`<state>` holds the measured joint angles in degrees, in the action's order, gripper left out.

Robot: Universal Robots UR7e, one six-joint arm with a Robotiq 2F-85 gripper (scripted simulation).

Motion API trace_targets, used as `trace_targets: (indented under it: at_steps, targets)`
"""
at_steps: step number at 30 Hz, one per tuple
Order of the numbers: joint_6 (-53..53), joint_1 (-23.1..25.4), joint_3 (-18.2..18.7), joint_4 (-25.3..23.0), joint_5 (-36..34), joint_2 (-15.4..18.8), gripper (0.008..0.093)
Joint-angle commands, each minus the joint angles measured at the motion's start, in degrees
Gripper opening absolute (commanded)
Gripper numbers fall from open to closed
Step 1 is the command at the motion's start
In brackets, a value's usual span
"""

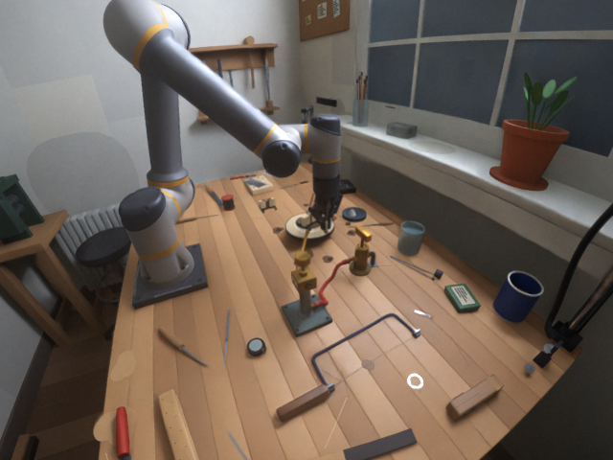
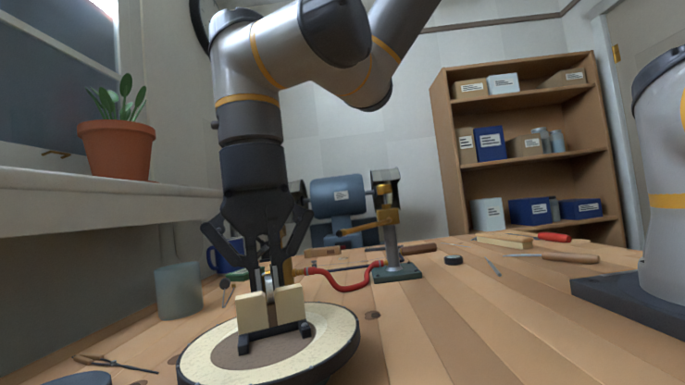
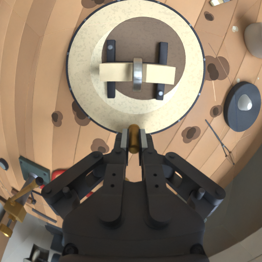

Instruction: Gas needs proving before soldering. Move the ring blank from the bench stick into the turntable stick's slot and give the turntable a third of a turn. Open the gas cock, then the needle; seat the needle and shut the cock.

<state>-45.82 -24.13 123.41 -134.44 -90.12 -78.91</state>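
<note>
The silver ring blank point(image 3: 137, 74) stands on edge in the slot of the cream turntable stick point(image 3: 137, 72), half hidden between the stick's two blocks point(image 2: 269, 306) from the side. The stick sits on a black cradle in the middle of the round turntable point(image 3: 135, 66) point(image 1: 309, 227). A short brass peg point(image 3: 133, 138) stands upright at the turntable's rim. The brass needle valve on its post point(image 1: 303, 280) and the brass gas cock point(image 1: 362, 255) stand nearer the bench middle, joined by a red hose point(image 1: 332, 278). My gripper point(image 3: 133, 141) point(image 1: 324, 221) is at the turntable's edge, closed around the brass peg.
Behind the turntable lie a small tray point(image 1: 258, 184) and a red spool point(image 1: 227, 201). A dark round dish point(image 3: 242, 105) lies beside the turntable, with a grey cup point(image 1: 411, 237) further along. A saw frame point(image 1: 364, 346), a blue mug point(image 1: 517, 295) and hand tools lie on the near bench.
</note>
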Motion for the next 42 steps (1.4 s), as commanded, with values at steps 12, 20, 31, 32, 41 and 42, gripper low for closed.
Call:
trace_targets:
  at_steps: [12, 20, 31, 32, 41, 42]
  targets:
    - [-14.3, 2.0, -2.5, 0.5, 0.1, 1.9, 0.008]
    - [-23.5, 3.3, -3.8, 0.9, 0.1, 2.9, 0.008]
    - [-35.0, 5.2, -5.1, 1.2, 0.1, 3.8, 0.008]
    - [-36.0, 5.3, -5.2, 1.3, 0.1, 3.9, 0.008]
    - [-43.8, 6.6, -5.8, 1.4, 0.1, 4.3, 0.008]
    - [-44.6, 6.8, -5.8, 1.4, 0.1, 4.3, 0.008]
